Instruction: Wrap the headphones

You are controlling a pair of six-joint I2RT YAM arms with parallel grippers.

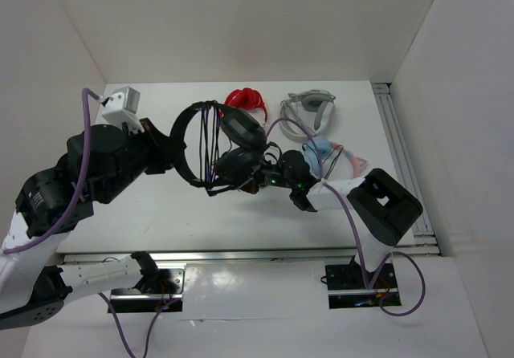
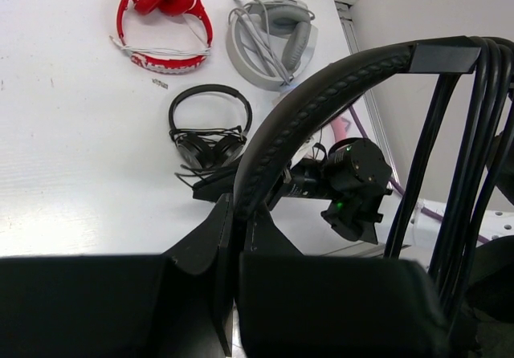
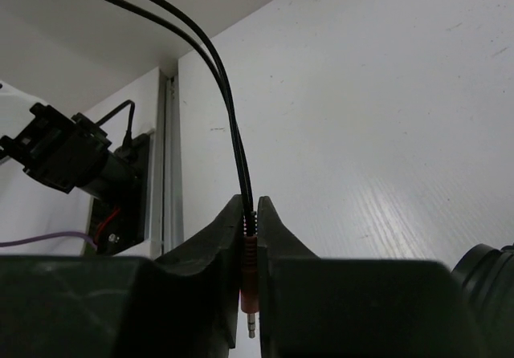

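Left of centre in the overhead view, the left gripper (image 1: 174, 145) clamps the wide headband of the large black padded over-ear headphones (image 1: 237, 145): band bowing frame-left, earcups right, long axis top-to-bottom. Thin black cable (image 1: 210, 141) loops across the band. Rightward, the right gripper (image 3: 250, 213) pinches the red-collared jack plug (image 3: 250, 286), visible only from its wrist.
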